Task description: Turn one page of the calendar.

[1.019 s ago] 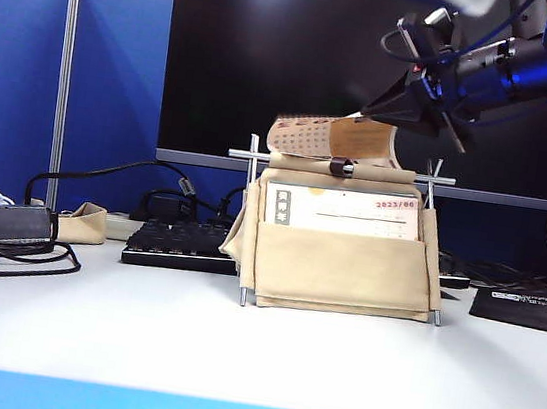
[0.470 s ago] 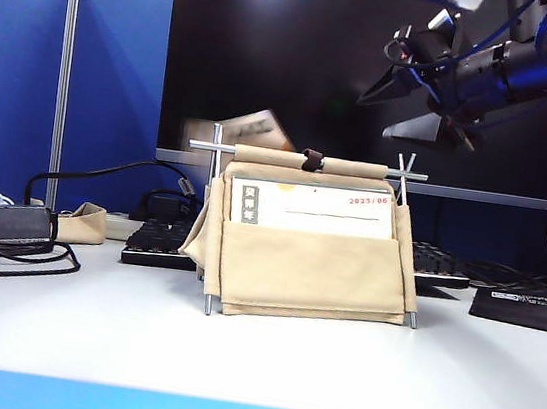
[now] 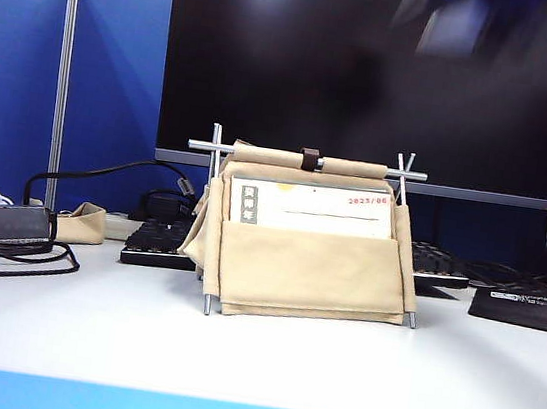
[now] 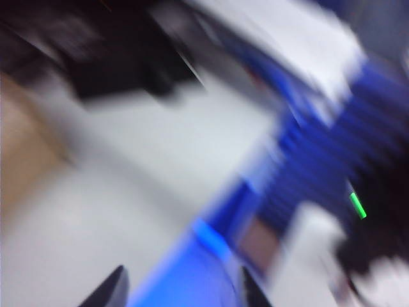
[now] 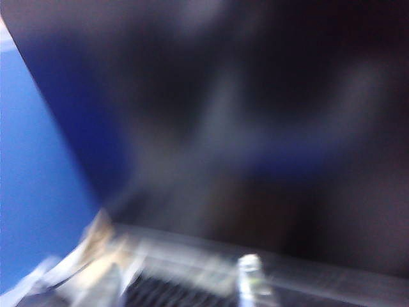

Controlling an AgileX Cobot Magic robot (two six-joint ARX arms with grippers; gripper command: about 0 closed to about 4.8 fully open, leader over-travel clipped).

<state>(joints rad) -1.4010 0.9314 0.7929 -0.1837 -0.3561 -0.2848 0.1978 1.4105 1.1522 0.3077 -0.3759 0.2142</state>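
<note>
Both my claws are off the calendar: left gripper apart and empty, right gripper's opening untellable in blur, calendar standing mid-table, long axis left-right.

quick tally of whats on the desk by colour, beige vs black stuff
Beige: 2, the beige fabric tent-shaped desk calendar and a small beige fabric pouch.
Black: 4, the black keyboard, black monitor, black mat, black cable bundle.
Total: 6.
Neither gripper shows clearly; the views are blurred.
</note>
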